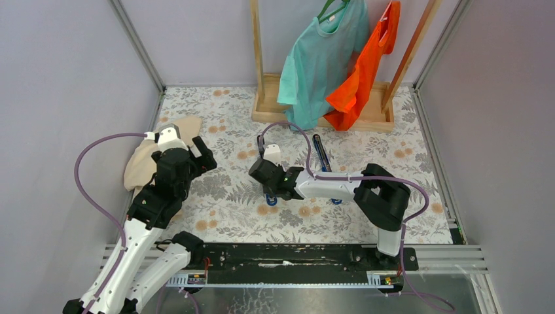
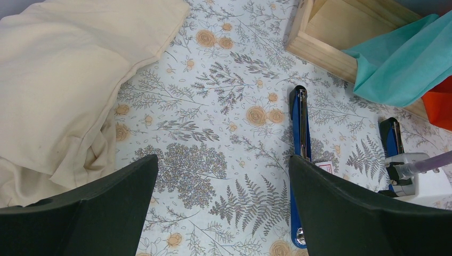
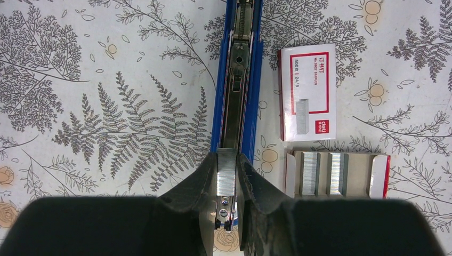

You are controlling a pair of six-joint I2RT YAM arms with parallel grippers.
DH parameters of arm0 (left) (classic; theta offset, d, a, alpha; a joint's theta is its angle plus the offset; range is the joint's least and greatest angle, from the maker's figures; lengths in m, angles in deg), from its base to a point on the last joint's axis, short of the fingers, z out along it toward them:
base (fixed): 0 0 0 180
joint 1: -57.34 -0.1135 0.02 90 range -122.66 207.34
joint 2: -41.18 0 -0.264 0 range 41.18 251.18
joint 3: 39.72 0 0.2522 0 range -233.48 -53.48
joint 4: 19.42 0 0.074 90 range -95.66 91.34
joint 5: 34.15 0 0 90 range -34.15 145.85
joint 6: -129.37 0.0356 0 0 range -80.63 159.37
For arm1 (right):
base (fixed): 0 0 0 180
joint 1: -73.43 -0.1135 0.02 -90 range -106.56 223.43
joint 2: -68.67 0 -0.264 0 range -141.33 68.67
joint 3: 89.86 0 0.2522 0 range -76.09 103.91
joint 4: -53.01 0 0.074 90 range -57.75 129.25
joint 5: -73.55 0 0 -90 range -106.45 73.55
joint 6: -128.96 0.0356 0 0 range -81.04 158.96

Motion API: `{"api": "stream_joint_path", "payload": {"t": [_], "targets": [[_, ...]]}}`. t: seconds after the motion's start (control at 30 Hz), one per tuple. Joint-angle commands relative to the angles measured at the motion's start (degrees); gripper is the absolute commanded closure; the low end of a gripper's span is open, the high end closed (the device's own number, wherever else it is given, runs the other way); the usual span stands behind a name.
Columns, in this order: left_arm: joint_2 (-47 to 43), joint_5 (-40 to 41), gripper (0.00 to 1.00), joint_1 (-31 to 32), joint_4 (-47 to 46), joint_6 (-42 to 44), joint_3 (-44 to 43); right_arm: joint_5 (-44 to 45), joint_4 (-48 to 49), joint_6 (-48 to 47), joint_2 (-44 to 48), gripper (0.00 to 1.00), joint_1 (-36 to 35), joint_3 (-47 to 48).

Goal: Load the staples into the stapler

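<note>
Right wrist: right gripper (image 3: 226, 164) pinches staples (image 3: 226, 178) over stapler (image 3: 237, 80), near end hidden.

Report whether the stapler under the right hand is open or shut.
Open: the stapler shows its bare metal channel; the right hand holds staples over it.

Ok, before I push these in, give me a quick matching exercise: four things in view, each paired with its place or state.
Things:
1. staples
2. open stapler
3. staple box
4. cream cloth

Places or states:
A. white and red, lying to the right of the open stapler in the right wrist view
B. bunched at the far left in the top view
C. pinched between the right fingers
D. blue, lying flat with its metal channel facing up

Pairs: 1-C, 2-D, 3-A, 4-B
</note>
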Motion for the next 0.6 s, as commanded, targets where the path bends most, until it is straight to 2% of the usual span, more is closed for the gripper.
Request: {"api": "stream_joint_path", "payload": {"t": [0.0, 0.3, 0.57], "targets": [[-0.4, -0.1, 0.00, -0.5, -3.8, 1.0, 0.5, 3.1, -1.0, 1.2, -0.5, 0.82, -0.7, 2.7], [-0.5, -0.2, 0.00, -0.5, -3.8, 1.1, 0.6, 3.0, -2.0, 1.3, -0.3, 0.81, -0.9, 2.4], [-0.3, -0.2, 0.00, -0.6, -3.8, 1.1, 0.6, 1.8, -1.3, -0.5, 0.9, 0.69, -1.0, 2.1]]}}
